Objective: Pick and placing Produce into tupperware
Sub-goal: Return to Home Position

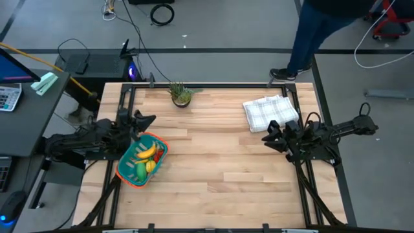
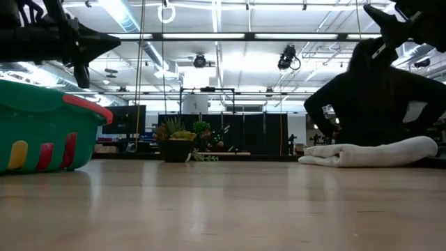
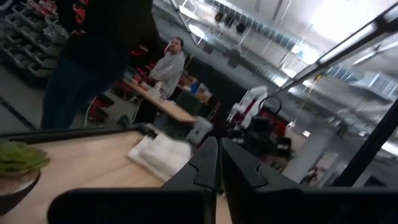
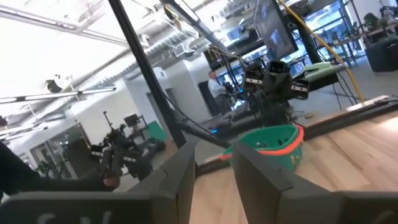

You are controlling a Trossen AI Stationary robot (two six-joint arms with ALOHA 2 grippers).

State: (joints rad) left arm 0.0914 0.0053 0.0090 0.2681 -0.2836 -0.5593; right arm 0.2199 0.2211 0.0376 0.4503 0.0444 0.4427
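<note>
A: Where is the produce seen?
B: It is found inside the teal basket (image 1: 163, 147), which is set on the left part of the table (image 1: 220, 168). From above, a yellow banana (image 1: 146, 153), a green piece (image 1: 139, 172) and a small red piece (image 1: 157, 156) are made out in it.
A: How is the left gripper (image 1: 147, 120) held?
B: It is raised just beside the basket's far edge (higher than the orange rim, as the low view shows). Its 2 fingers (image 3: 205, 165) are pressed together.
A: And the right gripper (image 1: 268, 134)?
B: It is held over the right part of the table, near the white checked cloth (image 1: 270, 111) and well apart from the basket. Its 2 fingers (image 4: 180, 180) are parted by a gap.
A: What else is seen?
B: A potted plant (image 1: 181, 94) is placed at the far edge, and a person (image 1: 317, 32) is seen beyond the table.
</note>
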